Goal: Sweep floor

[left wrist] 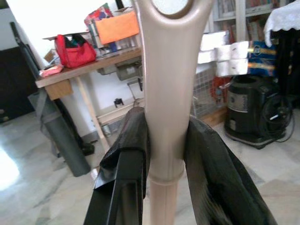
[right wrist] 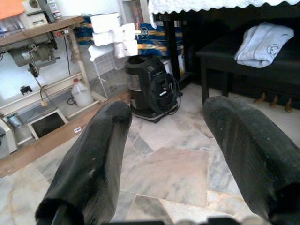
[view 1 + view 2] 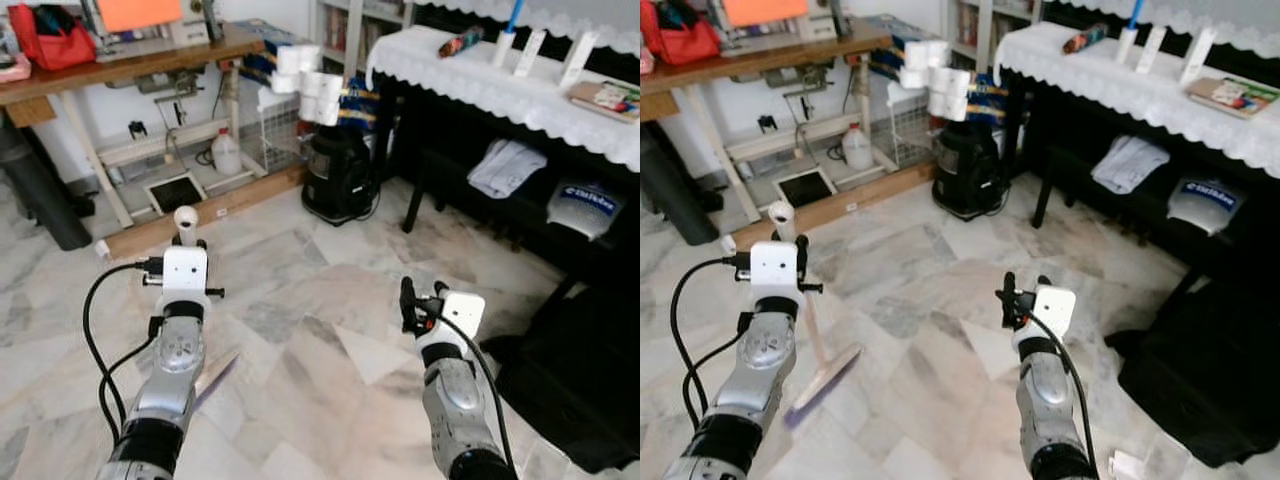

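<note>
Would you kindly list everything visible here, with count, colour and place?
broom: one, beige handle, held upright at left
red bag: one, on the wooden workbench
white jug: one, under the workbench
black appliance: one, on the marble floor
paper rolls: several, white, above the appliance
white lace cloth: one, covering the dark table at right
left gripper: fingers clamped on the broom handle
right gripper: fingers apart, holding nothing

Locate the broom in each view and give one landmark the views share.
Left eye: broom handle top above the left gripper.
Right eye: handle and head lower left.
Left wrist: handle clamped between fingers.
Right wrist: not in it.
Shared landmark: black vacuum.
</note>
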Robot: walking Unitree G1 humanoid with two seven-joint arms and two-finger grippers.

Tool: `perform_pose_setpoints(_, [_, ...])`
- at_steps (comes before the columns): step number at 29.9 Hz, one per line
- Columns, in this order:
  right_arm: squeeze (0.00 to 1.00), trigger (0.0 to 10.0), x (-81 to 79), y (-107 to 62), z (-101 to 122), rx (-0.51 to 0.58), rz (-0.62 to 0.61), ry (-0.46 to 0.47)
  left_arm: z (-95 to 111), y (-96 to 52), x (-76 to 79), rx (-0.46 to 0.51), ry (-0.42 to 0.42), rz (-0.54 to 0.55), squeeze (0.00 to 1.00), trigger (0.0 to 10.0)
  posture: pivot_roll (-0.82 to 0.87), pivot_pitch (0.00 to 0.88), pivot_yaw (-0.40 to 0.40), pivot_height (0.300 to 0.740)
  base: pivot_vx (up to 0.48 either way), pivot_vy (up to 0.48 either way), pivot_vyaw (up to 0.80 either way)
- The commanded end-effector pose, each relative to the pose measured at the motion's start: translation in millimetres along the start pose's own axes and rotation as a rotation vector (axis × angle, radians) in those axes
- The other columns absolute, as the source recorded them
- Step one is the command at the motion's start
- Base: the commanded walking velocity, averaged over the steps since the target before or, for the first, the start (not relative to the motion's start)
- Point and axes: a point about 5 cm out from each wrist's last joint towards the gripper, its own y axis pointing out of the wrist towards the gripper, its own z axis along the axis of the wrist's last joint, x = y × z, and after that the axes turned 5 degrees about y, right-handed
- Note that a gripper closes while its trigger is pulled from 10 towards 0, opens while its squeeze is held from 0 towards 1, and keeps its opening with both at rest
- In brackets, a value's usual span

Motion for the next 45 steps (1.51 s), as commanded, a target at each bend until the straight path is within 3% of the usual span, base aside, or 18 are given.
perform_pose_setpoints(1, [0.00, 10.0, -2.5, 2.3, 4.0, 0.016, 0.009, 0.005, 4.4, 0.4, -1.5, 0.023, 0.009, 0.010, 0.00, 10.0, 0.02, 0.000, -0.019, 0.740, 0.000, -0.281, 0.00])
perform_pose_setpoints(9, [0.00, 10.0, -0.4, 5.2, 7.6, 0.018, 0.013, 0.004, 1.4, -1.1, -3.0, 0.006, -0.028, 0.038, 0.00, 10.0, 0.02, 0.000, -0.034, 0.740, 0.000, -0.072, 0.00])
perform_pose_setpoints(26, [0.00, 10.0, -0.3, 4.8, 6.3, 0.008, 0.032, -0.017, -3.8, -2.6, -4.4, -0.020, -0.062, 0.067, 0.00, 10.0, 0.02, 0.000, -0.050, 0.740, 0.000, 0.000, -0.65])
perform_pose_setpoints(37, [0.00, 10.0, -4.6, 4.3, 3.5, -0.006, 0.045, -0.004, -4.8, -3.5, -3.9, -0.025, -0.074, 0.064, 0.00, 10.0, 0.03, 0.000, -0.052, 0.740, 0.000, 0.388, 0.00])
perform_pose_setpoints(45, [0.00, 10.0, -4.2, 3.9, 2.9, -0.008, 0.043, -0.011, -2.9, -2.1, -2.1, -0.018, -0.078, 0.053, 0.00, 10.0, 0.03, 0.000, -0.046, 0.740, 0.000, 0.412, -0.75])
